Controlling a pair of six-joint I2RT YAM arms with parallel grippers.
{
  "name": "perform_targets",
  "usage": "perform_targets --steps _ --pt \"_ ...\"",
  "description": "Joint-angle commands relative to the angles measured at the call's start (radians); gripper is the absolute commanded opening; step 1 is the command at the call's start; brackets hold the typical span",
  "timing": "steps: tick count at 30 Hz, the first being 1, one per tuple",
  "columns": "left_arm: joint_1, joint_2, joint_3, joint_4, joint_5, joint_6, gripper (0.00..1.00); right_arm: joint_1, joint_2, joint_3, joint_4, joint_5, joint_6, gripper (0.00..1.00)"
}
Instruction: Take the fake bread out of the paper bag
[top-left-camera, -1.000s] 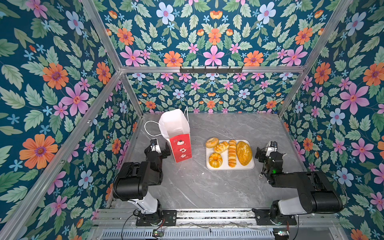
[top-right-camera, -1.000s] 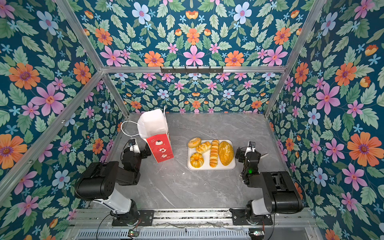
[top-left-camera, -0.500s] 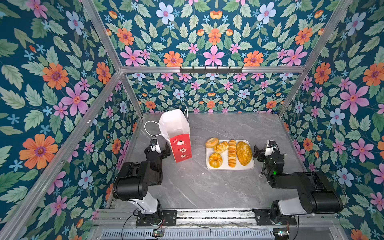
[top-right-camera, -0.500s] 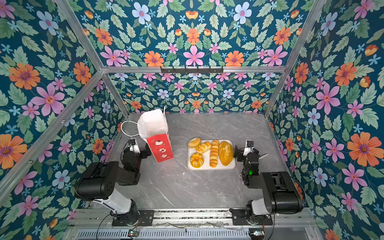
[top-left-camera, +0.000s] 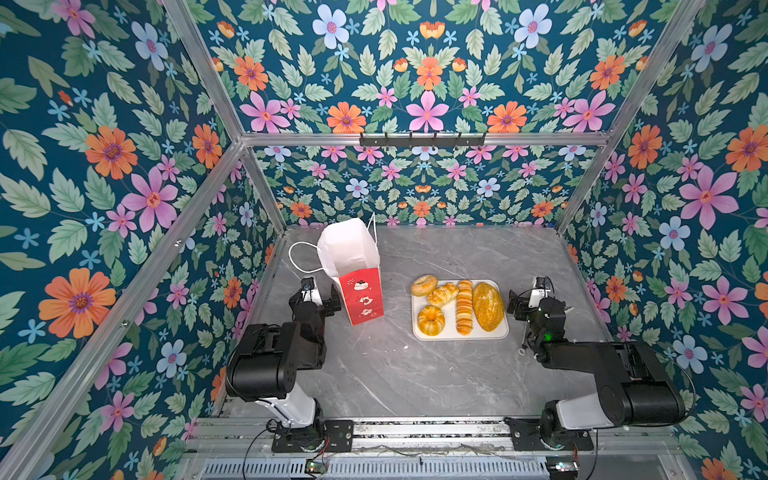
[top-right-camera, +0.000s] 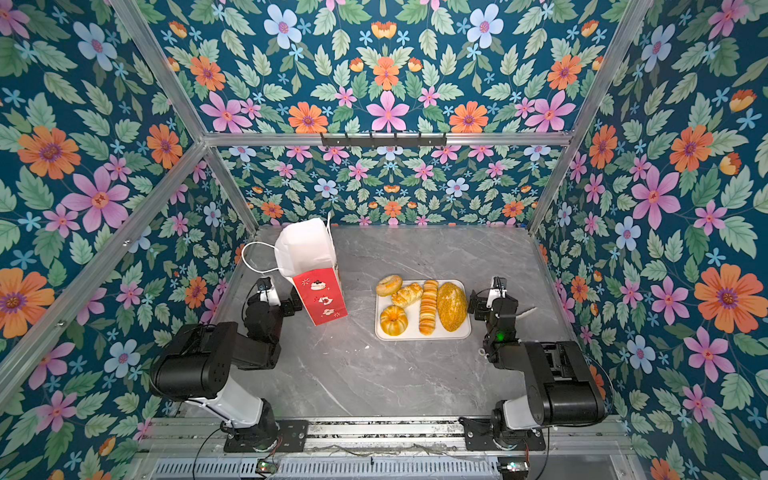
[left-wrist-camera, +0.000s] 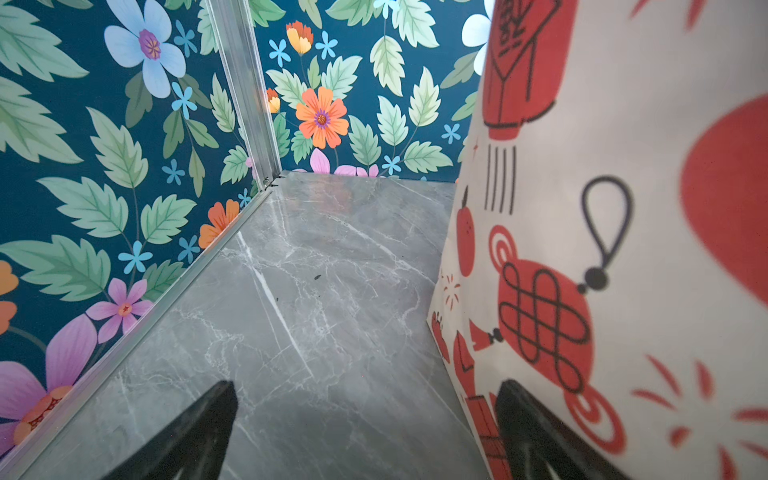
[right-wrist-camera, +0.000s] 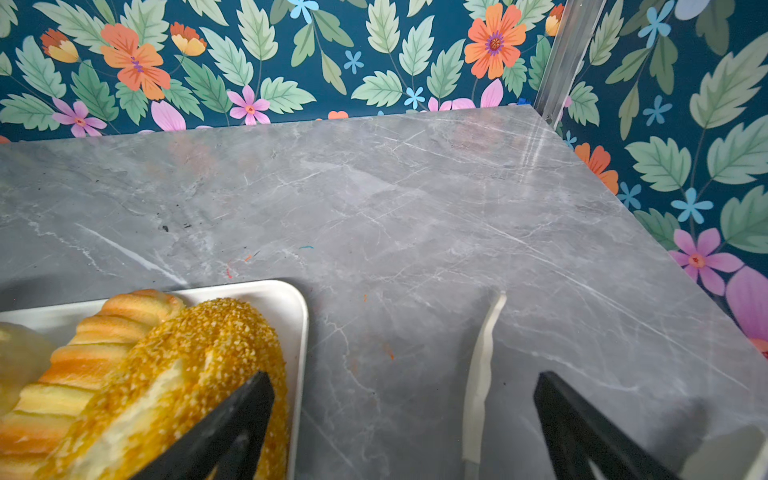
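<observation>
Grey marble tabletop (top-left-camera: 395, 374) under everything; paper bag (top-left-camera: 360, 296) upright near left edge, mouth open, only white inside visible; white tray (top-left-camera: 500, 333) right of centre, well apart from bag; all fake bread (top-right-camera: 428, 307) on tray, none seen in bag: seeded loaf (top-left-camera: 488, 306) along tray's right side, ridged loaf (top-left-camera: 464, 306) just beside it, flaky pastry (top-left-camera: 442, 294) next, ring bun (top-left-camera: 431, 319) at front-left corner, bagel (top-left-camera: 424, 285) at back-left corner; left gripper (left-wrist-camera: 365, 399) spread wide, empty, just beside bag's side, contact unclear; right gripper (right-wrist-camera: 403, 386) spread wide, empty, just beside tray's right edge, one finger in front of seeded loaf in wrist view.
</observation>
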Motion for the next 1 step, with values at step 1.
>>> perform_targets --steps 1 --pt "-0.001 -0.003 -0.001 0.003 -0.01 0.013 1.0 0.001 -0.001 0.001 0.0 0.005 0.009 0.99"
